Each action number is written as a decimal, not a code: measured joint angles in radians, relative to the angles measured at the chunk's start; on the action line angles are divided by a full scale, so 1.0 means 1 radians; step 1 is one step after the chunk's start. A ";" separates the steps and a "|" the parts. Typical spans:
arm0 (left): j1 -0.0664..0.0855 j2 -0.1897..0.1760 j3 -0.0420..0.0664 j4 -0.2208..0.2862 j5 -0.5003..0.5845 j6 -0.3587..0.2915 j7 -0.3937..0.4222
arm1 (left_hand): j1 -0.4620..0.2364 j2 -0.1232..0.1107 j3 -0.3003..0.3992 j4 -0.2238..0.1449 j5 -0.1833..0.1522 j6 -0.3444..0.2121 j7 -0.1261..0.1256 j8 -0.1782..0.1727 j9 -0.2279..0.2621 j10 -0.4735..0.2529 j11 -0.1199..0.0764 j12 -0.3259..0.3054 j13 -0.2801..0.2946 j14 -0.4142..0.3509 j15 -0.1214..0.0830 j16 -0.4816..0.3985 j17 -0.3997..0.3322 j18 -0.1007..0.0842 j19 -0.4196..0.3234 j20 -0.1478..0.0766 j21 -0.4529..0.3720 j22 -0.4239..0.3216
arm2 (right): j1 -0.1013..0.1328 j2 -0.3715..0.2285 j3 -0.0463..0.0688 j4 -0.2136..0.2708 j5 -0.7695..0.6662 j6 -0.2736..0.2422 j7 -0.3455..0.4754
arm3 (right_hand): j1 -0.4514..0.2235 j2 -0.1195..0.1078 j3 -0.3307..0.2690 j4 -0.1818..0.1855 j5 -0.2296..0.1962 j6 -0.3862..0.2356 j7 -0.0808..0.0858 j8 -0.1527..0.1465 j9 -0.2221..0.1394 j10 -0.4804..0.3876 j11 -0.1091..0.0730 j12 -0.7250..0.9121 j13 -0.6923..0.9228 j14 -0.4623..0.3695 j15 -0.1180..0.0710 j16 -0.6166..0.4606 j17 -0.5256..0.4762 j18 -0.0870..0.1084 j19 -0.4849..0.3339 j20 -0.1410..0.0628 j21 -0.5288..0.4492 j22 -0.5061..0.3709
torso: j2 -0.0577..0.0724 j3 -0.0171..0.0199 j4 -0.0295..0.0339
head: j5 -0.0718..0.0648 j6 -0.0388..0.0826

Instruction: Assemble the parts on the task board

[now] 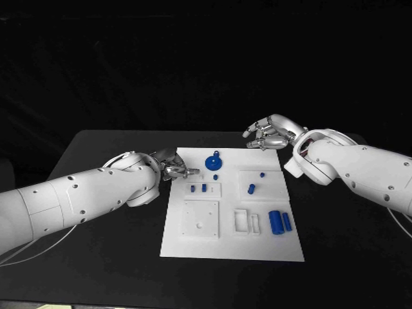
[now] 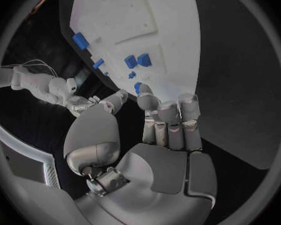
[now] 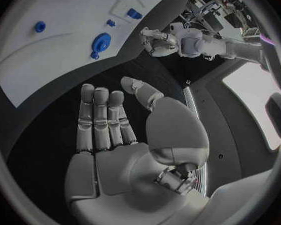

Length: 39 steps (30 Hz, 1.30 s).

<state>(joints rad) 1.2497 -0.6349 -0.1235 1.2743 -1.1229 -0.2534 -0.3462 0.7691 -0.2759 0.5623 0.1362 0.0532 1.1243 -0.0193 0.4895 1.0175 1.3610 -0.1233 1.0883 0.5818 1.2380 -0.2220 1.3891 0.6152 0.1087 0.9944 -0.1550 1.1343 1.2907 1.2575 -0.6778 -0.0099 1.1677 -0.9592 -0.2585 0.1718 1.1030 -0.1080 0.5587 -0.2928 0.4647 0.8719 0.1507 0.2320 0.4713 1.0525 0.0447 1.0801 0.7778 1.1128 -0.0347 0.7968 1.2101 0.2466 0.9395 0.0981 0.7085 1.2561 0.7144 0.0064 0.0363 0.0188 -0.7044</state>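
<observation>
The white task board lies flat in the middle of the black surface, its long side running away from the robot. On it rest the blue parts: a round disc-shaped piece near the far end, two small pegs side by side in a shallow recess left of centre, a single peg to the right of them, and two longer cylinders standing close together toward the board's right edge.

The left robot hand sits at the board's left edge, level with the round piece and near it. In the left wrist view the fingers are bent, held side by side and raised from the palm, the thumb stands apart from them, and nothing lies between them; the hand is partly open and holds nothing. Whether a fingertip brushes the board's edge cannot be told.

The right robot hand hangs above the surface just beyond the board's far right corner, apart from all the parts. In the right wrist view its fingers are partly curled and close together, the thumb angled off to one side, the palm bare. It too is partly open with nothing in its grasp, and the board with the round piece lies ahead of its fingertips.
</observation>
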 measured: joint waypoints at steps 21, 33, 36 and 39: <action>-0.001 -0.051 -0.003 0.054 0.092 0.025 0.082 | 0.171 0.142 -0.066 -0.262 0.067 -0.071 0.056 -0.145 -0.180 -0.089 0.050 -0.117 -0.037 -0.076 0.048 -0.109 -0.057 -0.024 -0.073 0.026 -0.080 -0.032 | 0.000 -0.007 0.000 0.002 0.000 0.000 0.000 | 0.000 0.000 0.000 0.000 0.000 0.001 -0.001 0.003 0.000 0.000 0.000 0.000 0.000 0.000 0.000 0.000 0.000 0.000 0.000 0.000 0.000 0.000 | 0.000 0.0001 -0.0006 | 0.001 0.004; -0.008 -0.050 -0.011 0.051 0.025 0.083 0.041 | 0.039 0.014 -0.033 -0.050 0.002 -0.032 0.044 -0.149 -0.195 -0.060 0.039 -0.127 -0.030 -0.058 0.040 -0.102 -0.057 -0.023 -0.052 0.021 -0.089 -0.034 | 0.000 -0.009 0.000 0.005 0.000 0.000 0.000 | 0.000 0.000 0.000 0.000 0.000 0.001 -0.001 0.003 0.000 0.000 0.000 0.000 0.000 0.000 0.000 0.000 0.000 0.000 0.000 0.000 0.000 0.000 | 0.000 0.0000 -0.0001 | 0.003 0.006; -0.008 -0.049 -0.013 0.047 0.003 0.096 0.023 | 0.036 0.011 -0.029 -0.021 0.002 -0.029 0.041 -0.146 -0.190 -0.055 0.037 -0.127 -0.026 -0.054 0.037 -0.096 -0.053 -0.023 -0.052 0.021 -0.089 -0.030 | 0.000 -0.009 0.000 0.005 0.000 0.000 0.000 | 0.000 0.000 0.000 0.000 0.000 0.001 -0.001 0.003 0.000 0.000 0.000 0.000 0.000 0.000 0.000 0.000 0.000 0.000 0.000 0.000 0.000 0.000 | 0.000 -0.0003 -0.0002 | 0.003 0.007; -0.008 -0.047 -0.014 0.045 -0.016 0.109 0.008 | 0.029 0.004 -0.028 0.015 0.002 -0.016 0.039 -0.138 -0.186 -0.044 0.033 -0.117 -0.021 -0.048 0.032 -0.087 -0.048 -0.023 -0.043 0.019 -0.078 -0.026 | 0.000 -0.009 0.000 0.005 0.000 0.000 0.000 | 0.000 0.000 0.000 0.000 0.000 0.001 -0.001 0.003 0.000 0.000 0.000 0.000 0.000 0.000 0.000 0.000 0.000 0.000 0.000 0.000 0.000 0.000 | 0.001 -0.0005 -0.0003 | 0.004 0.007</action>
<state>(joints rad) 1.2419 -0.6818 -0.1373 1.3191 -1.1389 -0.1443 -0.3378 0.7980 -0.2720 0.5345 0.1514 0.0548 1.1080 0.0196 0.3516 0.8317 1.3172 -0.0900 0.9708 0.5606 1.1900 -0.1895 1.3019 0.5668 0.0853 0.9509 -0.1358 1.0565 1.2652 1.2572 -0.6872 -0.0099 1.1728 -0.9592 -0.2586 0.1721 1.1030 -0.1080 0.5587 -0.2928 0.4647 0.8726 0.1499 0.2352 0.4715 1.0525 0.0447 1.0801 0.7780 1.1127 -0.0347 0.7968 1.2102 0.2466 0.9395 0.0981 0.7085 1.2557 0.7149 0.0059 0.0360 0.0227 -0.6976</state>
